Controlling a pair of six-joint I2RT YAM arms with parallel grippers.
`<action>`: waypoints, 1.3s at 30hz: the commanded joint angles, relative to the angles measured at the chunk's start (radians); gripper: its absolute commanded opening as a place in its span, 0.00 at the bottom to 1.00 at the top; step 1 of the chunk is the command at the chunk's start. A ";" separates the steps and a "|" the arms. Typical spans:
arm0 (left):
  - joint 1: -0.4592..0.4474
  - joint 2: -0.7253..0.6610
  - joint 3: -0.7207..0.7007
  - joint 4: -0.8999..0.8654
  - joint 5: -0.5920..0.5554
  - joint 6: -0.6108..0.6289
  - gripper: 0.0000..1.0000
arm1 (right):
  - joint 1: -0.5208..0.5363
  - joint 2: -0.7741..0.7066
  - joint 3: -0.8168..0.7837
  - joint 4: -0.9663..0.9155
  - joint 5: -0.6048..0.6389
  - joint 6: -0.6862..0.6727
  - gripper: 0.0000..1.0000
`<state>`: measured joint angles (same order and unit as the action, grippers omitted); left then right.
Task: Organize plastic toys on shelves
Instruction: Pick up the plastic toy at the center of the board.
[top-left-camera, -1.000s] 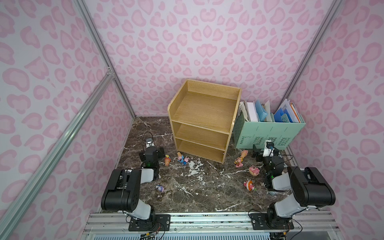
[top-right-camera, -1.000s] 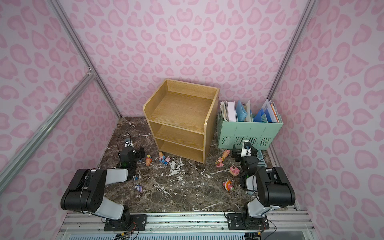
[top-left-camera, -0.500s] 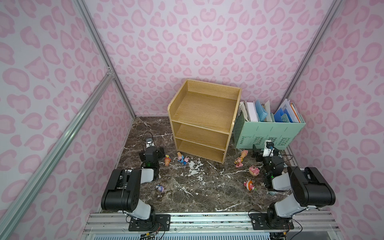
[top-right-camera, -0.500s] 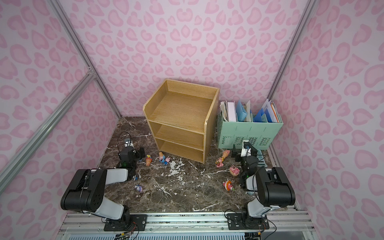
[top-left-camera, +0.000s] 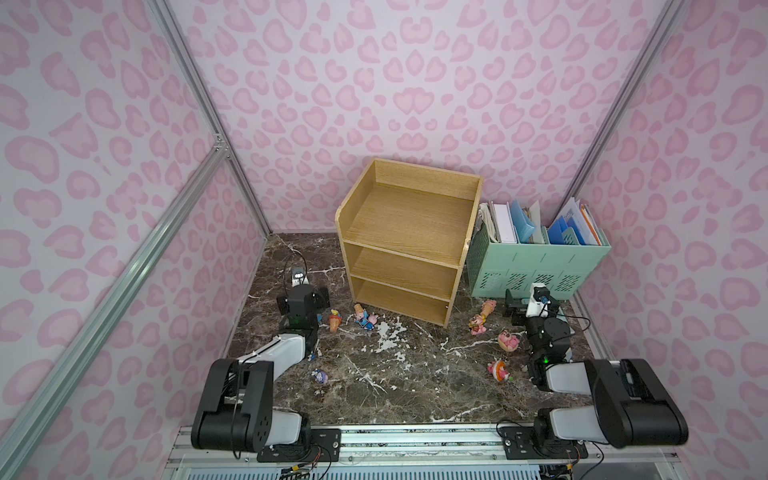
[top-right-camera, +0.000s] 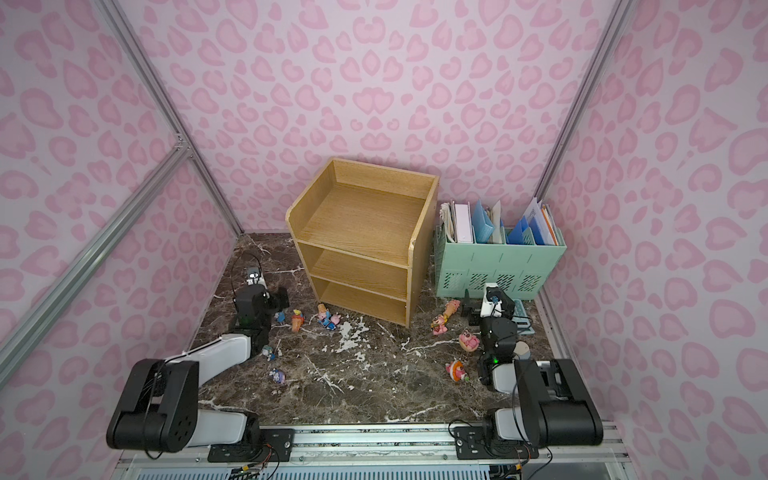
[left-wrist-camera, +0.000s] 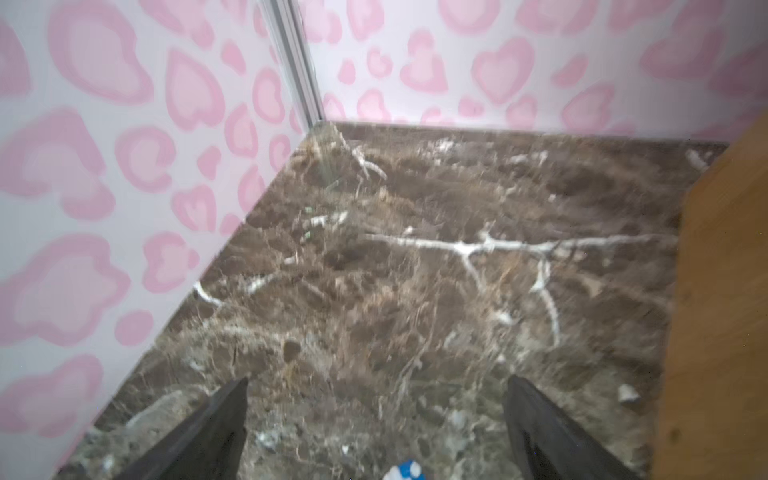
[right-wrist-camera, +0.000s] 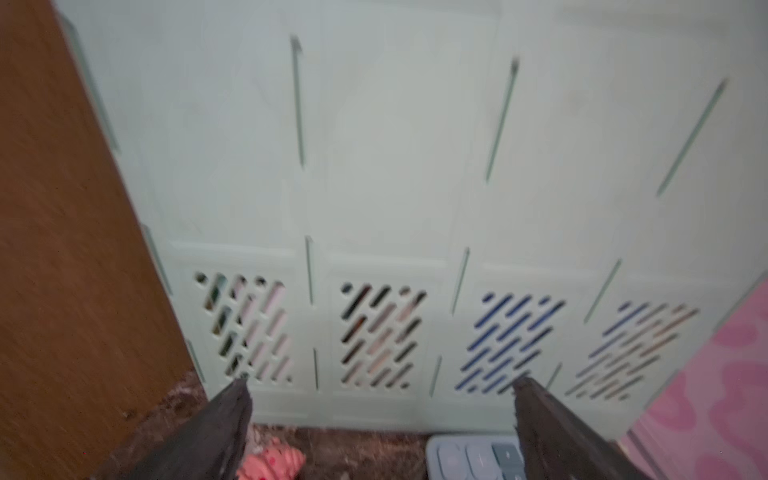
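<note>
Hanging low over the marble table (top-left-camera: 395, 399), the left gripper (left-wrist-camera: 378, 386) is spreading its two dark fingers wide apart and is holding nothing; mostly bare stone is showing between them. A blue-white toy (left-wrist-camera: 405, 471) is peeking in at the edge of the left wrist view, near the fingers but apart from them. The right gripper (right-wrist-camera: 382, 384) is standing wide open and empty too. It is pointing at the perforated front of the mint green file organizer (top-left-camera: 536, 266), with a pink dotted toy (right-wrist-camera: 274, 461) and the calculator (right-wrist-camera: 473, 457) lying below it.

The shelves (top-left-camera: 409, 216) are standing at the back of the table, just beside the organizer, and all three tiers are showing bare wood. The plastic toys (top-right-camera: 468, 340) are all lying on the table in front. On the left side an orange cone (top-left-camera: 334, 321) and a small blue and pink group (top-left-camera: 365, 318) are lying near the lowest tier, and a purple-white figure (top-left-camera: 321, 376) is lying alone, closer to the front edge. On the right side a long pink-topped cone (top-left-camera: 488, 307) is lying on its side beside a pink character (top-left-camera: 478, 324). A chubby pink figure (top-left-camera: 509, 340) is lying near the right arm, and a pink and orange toy (top-left-camera: 498, 370) is lying further to the front.
</note>
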<state>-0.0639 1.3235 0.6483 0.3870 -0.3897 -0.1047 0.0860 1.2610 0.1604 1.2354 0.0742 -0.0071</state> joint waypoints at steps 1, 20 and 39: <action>0.004 -0.064 0.213 -0.535 -0.024 -0.117 0.99 | 0.021 -0.216 0.062 -0.309 0.006 -0.009 1.00; -0.001 -0.529 0.004 -0.689 0.610 -0.568 0.96 | 0.035 -1.081 0.092 -1.042 -0.426 0.572 1.00; -0.077 -0.412 -0.092 -0.742 0.607 -0.572 0.94 | 0.997 -0.629 0.113 -0.924 0.186 0.514 0.99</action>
<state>-0.1379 0.8890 0.5480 -0.2909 0.3340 -0.7204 1.0084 0.5724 0.2802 0.2234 0.0666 0.5220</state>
